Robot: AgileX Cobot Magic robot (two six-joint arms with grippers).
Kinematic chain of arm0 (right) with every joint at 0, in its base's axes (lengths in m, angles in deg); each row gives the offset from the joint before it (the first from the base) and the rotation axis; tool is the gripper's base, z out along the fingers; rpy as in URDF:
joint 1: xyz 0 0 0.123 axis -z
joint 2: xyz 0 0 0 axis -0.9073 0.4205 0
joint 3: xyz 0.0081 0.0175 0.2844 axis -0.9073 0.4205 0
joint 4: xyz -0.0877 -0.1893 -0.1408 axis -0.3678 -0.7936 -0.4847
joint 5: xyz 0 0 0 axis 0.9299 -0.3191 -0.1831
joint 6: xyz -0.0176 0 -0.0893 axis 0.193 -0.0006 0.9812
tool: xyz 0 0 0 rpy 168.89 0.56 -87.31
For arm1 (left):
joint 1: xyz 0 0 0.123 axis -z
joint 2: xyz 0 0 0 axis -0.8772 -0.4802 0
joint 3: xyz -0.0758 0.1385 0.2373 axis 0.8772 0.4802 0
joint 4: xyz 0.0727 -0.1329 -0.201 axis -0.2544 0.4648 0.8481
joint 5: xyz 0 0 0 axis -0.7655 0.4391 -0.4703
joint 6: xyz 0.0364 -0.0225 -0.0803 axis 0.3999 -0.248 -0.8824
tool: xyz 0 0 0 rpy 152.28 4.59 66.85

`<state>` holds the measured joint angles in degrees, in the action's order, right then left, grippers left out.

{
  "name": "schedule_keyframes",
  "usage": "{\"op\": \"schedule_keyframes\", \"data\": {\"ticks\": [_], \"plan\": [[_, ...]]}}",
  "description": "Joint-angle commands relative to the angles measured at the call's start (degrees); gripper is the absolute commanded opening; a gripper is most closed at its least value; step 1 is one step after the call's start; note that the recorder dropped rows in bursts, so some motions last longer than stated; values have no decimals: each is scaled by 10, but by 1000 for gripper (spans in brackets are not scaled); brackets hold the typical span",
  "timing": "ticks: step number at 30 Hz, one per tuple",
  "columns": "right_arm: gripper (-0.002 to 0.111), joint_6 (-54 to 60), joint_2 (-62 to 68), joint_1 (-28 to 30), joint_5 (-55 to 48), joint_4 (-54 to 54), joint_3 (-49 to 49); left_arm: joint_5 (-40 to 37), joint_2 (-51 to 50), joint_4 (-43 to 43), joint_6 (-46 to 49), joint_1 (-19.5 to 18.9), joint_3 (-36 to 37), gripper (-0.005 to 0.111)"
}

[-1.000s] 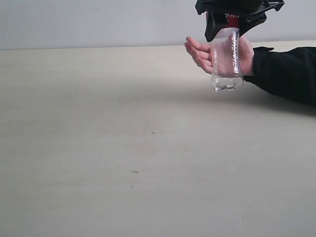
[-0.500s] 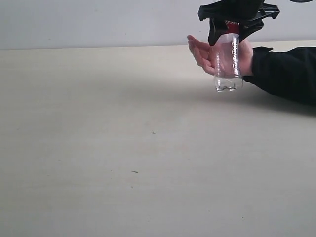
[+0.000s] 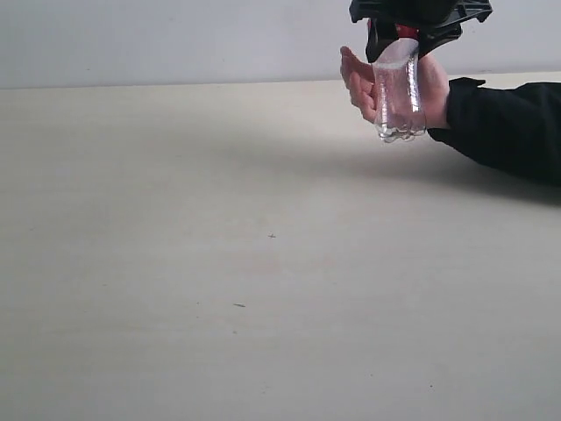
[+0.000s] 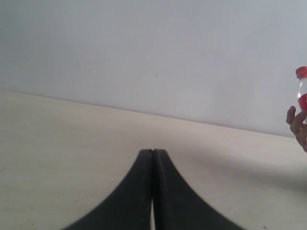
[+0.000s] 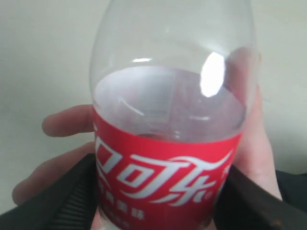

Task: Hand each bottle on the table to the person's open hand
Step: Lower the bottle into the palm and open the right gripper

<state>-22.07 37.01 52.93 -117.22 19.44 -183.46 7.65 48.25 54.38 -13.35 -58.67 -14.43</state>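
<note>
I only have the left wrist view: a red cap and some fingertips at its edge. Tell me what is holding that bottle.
Observer: The right gripper clamps the bottle at its red label, cap up.
Operator: Say where the hand is.
Observer: The hand is open, palm right behind the bottle, fingers not wrapped around it.
Operator: Report the bottle's base.
Observer: It hangs above the table, resting on nothing.
</note>
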Motion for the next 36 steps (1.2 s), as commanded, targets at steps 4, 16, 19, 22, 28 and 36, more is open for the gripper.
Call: {"op": "schedule_keyframes", "data": {"ticks": [4,16,19,22,28,36], "plan": [[0,-14,17,2,20,-5,-7,3,3,-2,0,2,0,0],[48,-21,27,2,47,-13,-7,3,3,-2,0,2,0,0],[64,-21,27,2,50,-13,-7,3,3,-2,0,2,0,0],[71,-22,27,2,51,-13,-7,3,3,-2,0,2,0,0],[75,-22,16,2,48,-21,-7,3,3,-2,0,2,0,0],[75,-23,-10,2,48,-36,-7,3,3,-2,0,2,0,0]]}}
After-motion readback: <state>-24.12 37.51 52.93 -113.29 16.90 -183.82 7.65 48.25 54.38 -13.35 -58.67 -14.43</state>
